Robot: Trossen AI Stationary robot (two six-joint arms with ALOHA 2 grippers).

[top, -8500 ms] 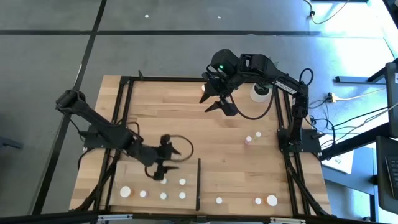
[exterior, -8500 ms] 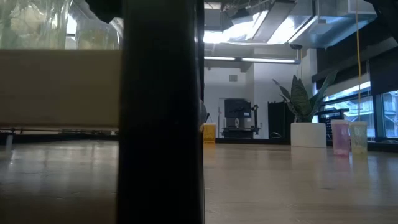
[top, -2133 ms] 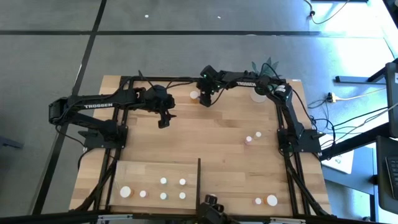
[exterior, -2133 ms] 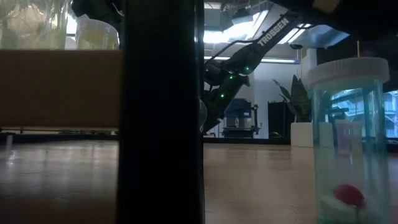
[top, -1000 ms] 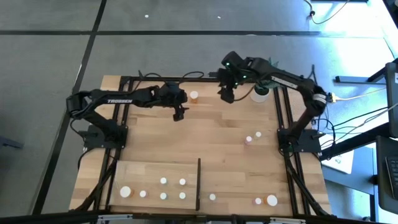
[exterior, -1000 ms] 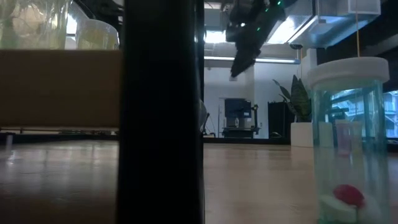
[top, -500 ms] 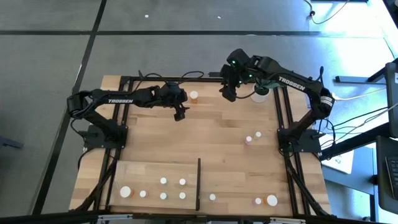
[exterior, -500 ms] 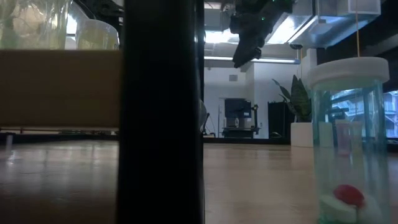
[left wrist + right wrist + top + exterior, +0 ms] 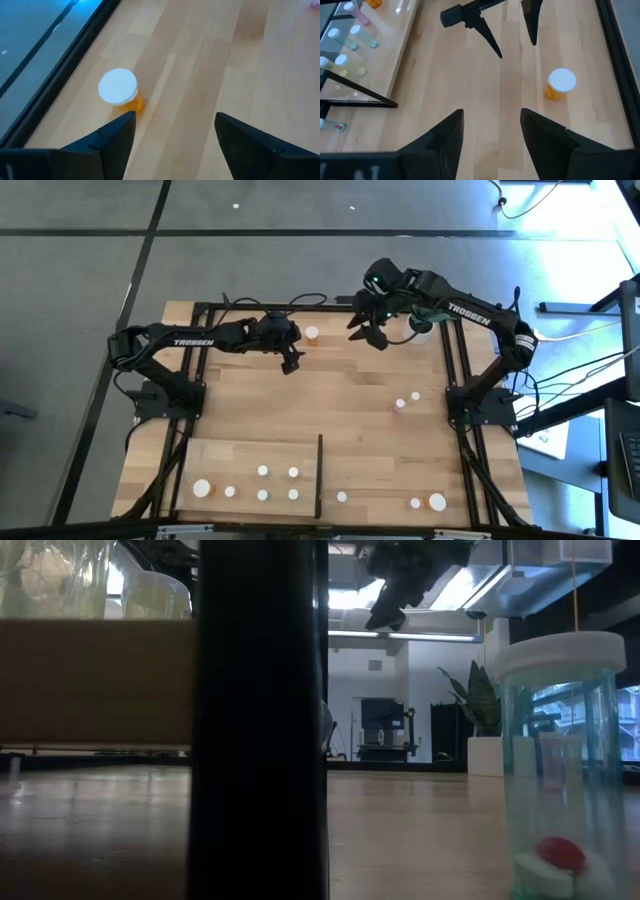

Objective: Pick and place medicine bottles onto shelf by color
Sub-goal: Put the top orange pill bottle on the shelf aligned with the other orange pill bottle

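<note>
Nearest the low camera, a clear green-tinted bottle [image 9: 555, 765] stands just beside the shelf [image 9: 250, 458], where six white-capped bottles [image 9: 262, 471] are already set down; four more wait on the bare table. Farther back, the left gripper [image 9: 291, 361], fingers open and empty, hovers near an upright orange bottle [image 9: 312, 334] at the far rail. The right gripper [image 9: 374, 333], also open and empty, hangs beyond it. The step looks like an approach: next, the left jaws must straddle that bottle and close.

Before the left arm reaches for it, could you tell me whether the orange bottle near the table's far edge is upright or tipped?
Upright. The orange bottle stands on its base on the bare wood, white cap up, showing round from above in the high view and both wrist views.
</note>
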